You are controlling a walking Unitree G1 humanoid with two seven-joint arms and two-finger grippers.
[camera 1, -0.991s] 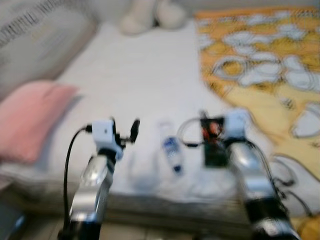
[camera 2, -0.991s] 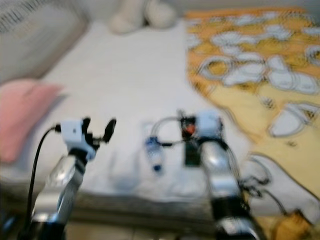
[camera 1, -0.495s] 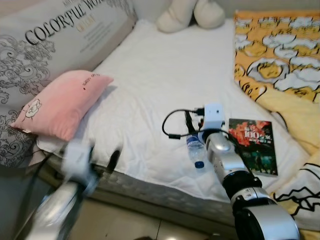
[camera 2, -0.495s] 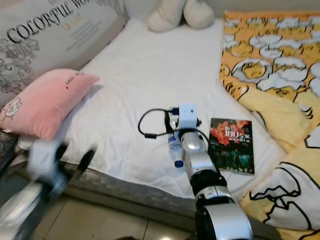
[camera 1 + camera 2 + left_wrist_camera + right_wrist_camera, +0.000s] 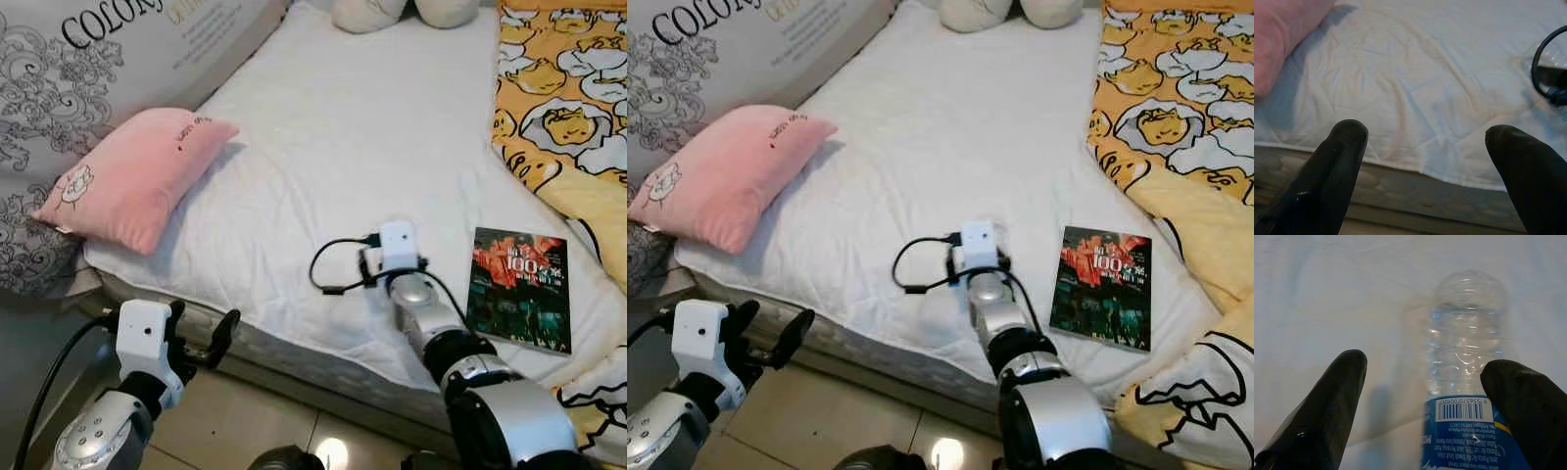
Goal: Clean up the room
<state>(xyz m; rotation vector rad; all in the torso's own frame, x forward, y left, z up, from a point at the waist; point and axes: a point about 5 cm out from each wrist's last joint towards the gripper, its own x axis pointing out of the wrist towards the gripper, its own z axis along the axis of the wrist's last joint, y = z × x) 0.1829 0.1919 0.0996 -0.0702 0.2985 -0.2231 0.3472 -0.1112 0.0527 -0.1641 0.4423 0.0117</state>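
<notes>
My right gripper [image 5: 1420, 396] is spread apart over the bed [image 5: 323, 147]; the bottle [image 5: 1466, 382] lies between its fingers, nearer one. My left gripper [image 5: 1425, 161] is spread, off the mattress edge.

— What do the arms look like?
— The right arm [image 5: 470, 367] is shiny silver with black joint rings, a white box [image 5: 397, 244] and looped black cable [image 5: 333, 274].
— And lower left?
— The left arm [image 5: 98, 441] matches, black fingers [image 5: 227, 328] included.
</notes>
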